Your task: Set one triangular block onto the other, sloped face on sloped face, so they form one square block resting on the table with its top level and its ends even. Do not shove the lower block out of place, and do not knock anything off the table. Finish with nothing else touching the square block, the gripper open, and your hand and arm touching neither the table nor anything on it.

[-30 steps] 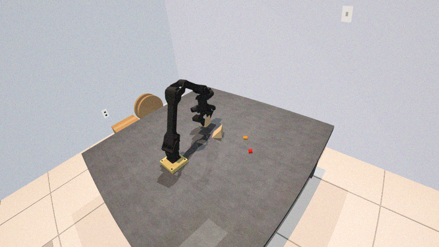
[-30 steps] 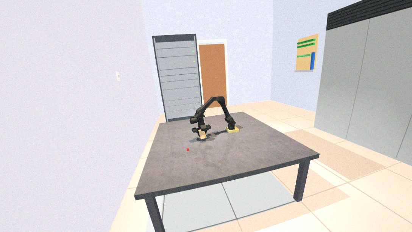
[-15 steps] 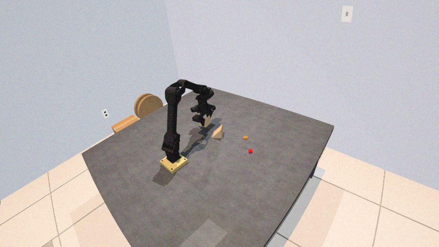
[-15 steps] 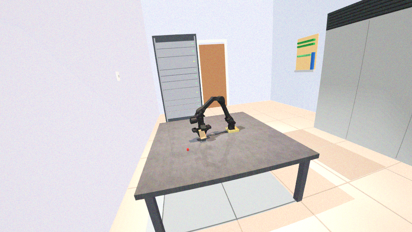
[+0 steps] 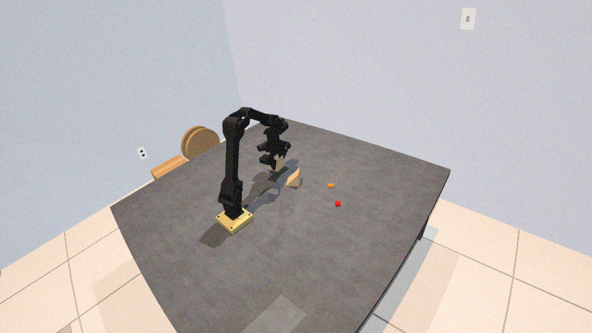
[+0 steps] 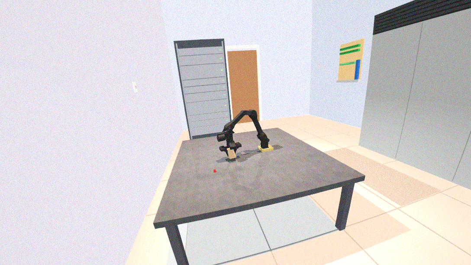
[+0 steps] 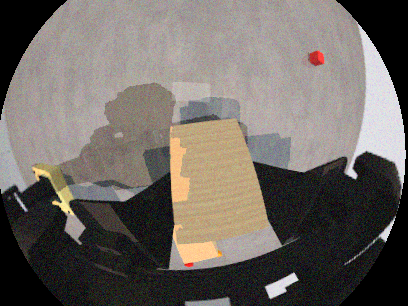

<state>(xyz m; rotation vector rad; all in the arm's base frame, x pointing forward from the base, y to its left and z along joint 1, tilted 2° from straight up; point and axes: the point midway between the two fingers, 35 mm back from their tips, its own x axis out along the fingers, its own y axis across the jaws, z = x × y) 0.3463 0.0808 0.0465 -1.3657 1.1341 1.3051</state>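
My gripper points down and is shut on a pale wooden triangular block. The held block is tilted and appears to hang just above the table, with shadow beneath it. Its sloped face is hard to make out. The other triangular block rests on the table, just right of the held one in the top view. Its lit slope faces the held block. The blocks look apart. In the exterior view the resting block is hidden behind the held one.
An orange cube and a red cube lie beyond the resting block. Another red cube lies on the held block's other side. The arm's yellow base stands on the table.
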